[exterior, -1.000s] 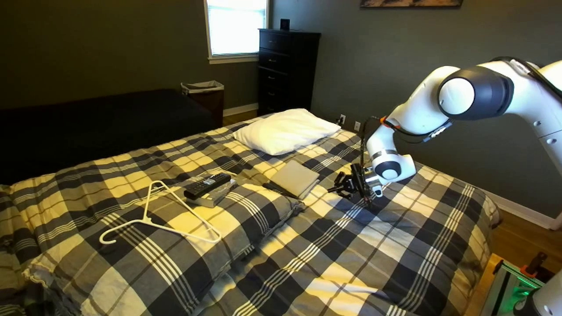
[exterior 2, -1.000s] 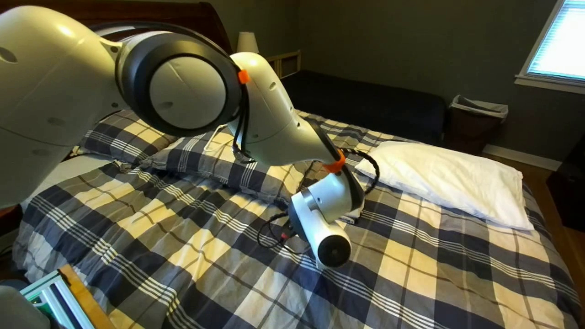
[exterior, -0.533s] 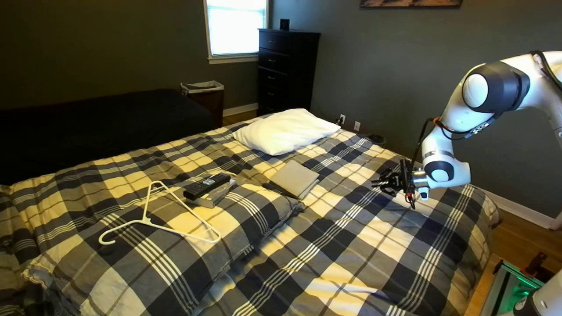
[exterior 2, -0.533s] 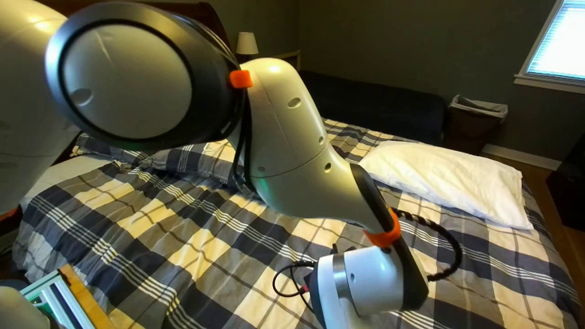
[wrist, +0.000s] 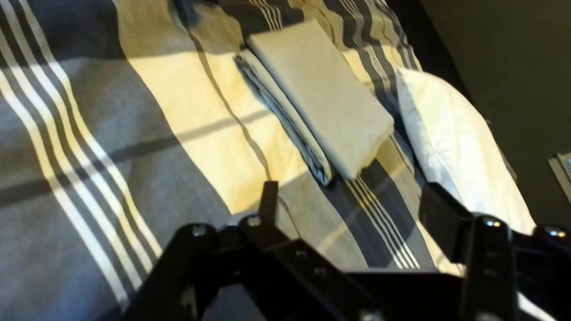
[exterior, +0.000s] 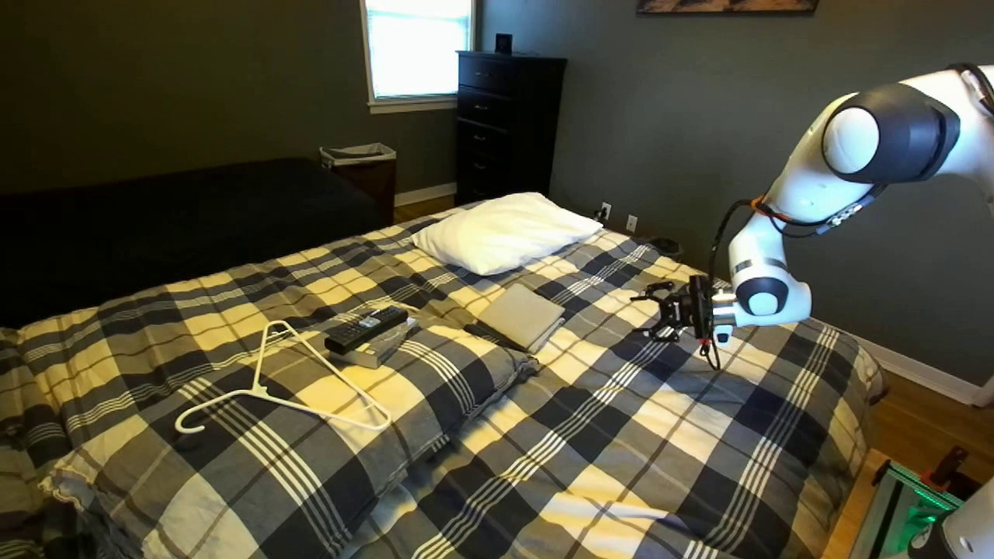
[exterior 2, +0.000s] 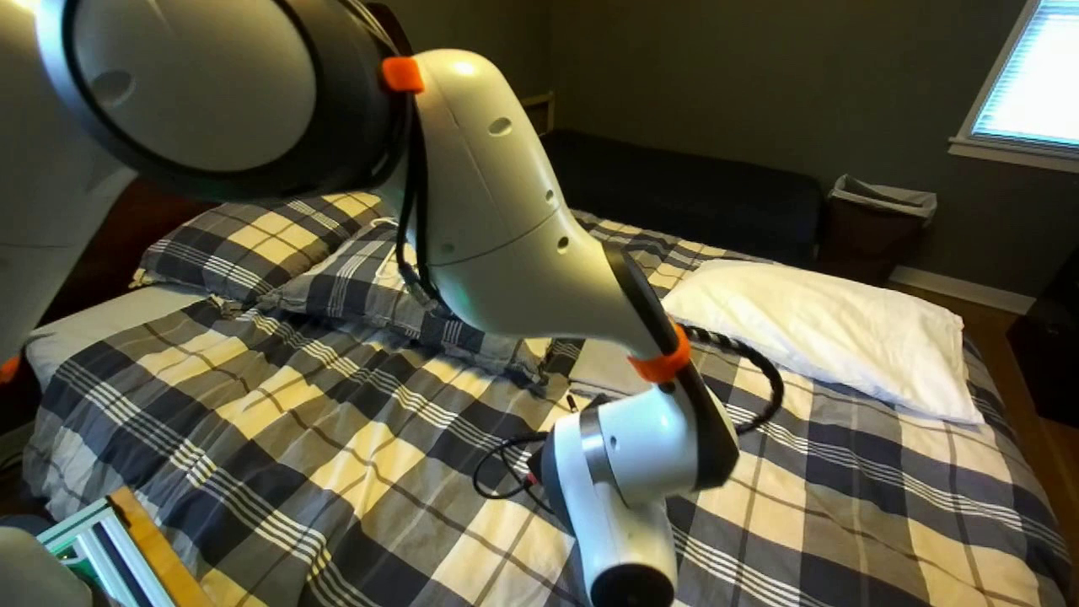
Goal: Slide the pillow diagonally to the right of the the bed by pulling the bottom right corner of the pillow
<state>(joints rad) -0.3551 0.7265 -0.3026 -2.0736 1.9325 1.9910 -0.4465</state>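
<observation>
Jaws stood spread wide on the black gripper [exterior: 638, 315], which hung above the bed [exterior: 683, 450], well apart from the plaid pillow [exterior: 311, 454]. That pillow, patterned in black, grey and cream-yellow, lay on the bed at the lower left in an exterior view. On it rested a white hanger [exterior: 258, 390] and a box-like item [exterior: 380, 354] with a dark remote control [exterior: 365, 330] on top. Near the pillow's edge sat a folded pale cloth [exterior: 522, 314], and beyond that a plain white pillow [exterior: 505, 233].

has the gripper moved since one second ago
Yes: in an exterior view, the gripper now sits farther to the picture's right of the folded cloth.
</observation>
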